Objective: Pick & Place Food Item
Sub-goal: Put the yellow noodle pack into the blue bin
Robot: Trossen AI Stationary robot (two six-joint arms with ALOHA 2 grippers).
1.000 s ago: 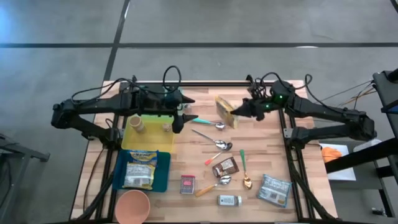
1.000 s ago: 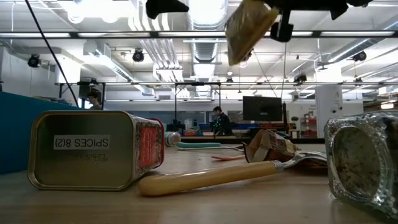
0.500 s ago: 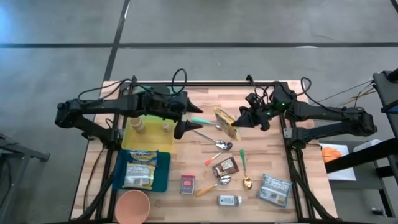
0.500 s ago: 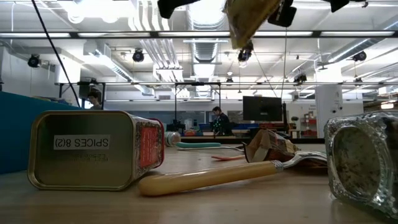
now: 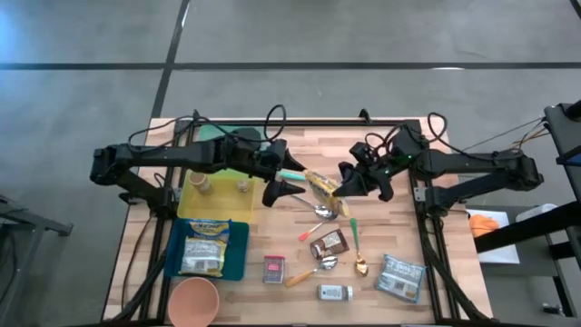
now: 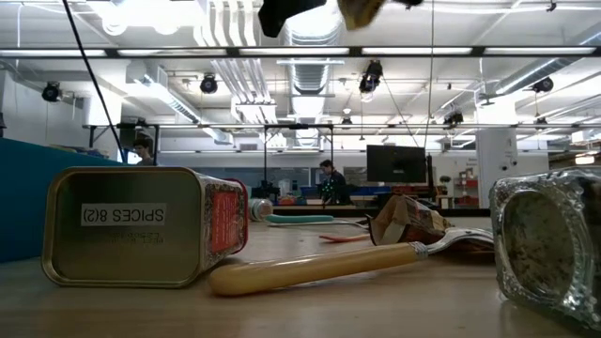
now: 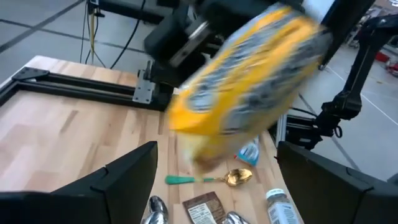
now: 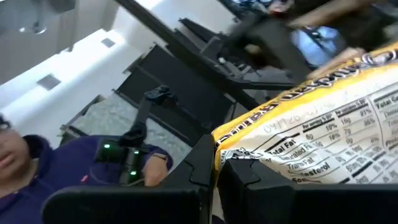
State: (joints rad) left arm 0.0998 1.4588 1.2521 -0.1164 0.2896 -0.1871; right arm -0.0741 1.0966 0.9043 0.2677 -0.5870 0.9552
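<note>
We see the yellow food packet in the air above the middle of the table, nearer to its far edge than to its near edge. The right gripper has its fingers pressed together on one end of the packet. The left gripper hovers just beside the other end, with its fingers wide apart and nothing between them; in the left wrist view the packet fills the space ahead of those fingers.

We judge the packet to be light, because it hangs from a pinch at one end alone. Its body looks soft and a little puffed, and the printed film seems smooth, so it may slip or crumple. The contents are perhaps brittle, but we cannot tell this.

For the left gripper, we think the best hold is on the free end, across the thin side and not the broad face. A gentle closing should be enough.
</note>
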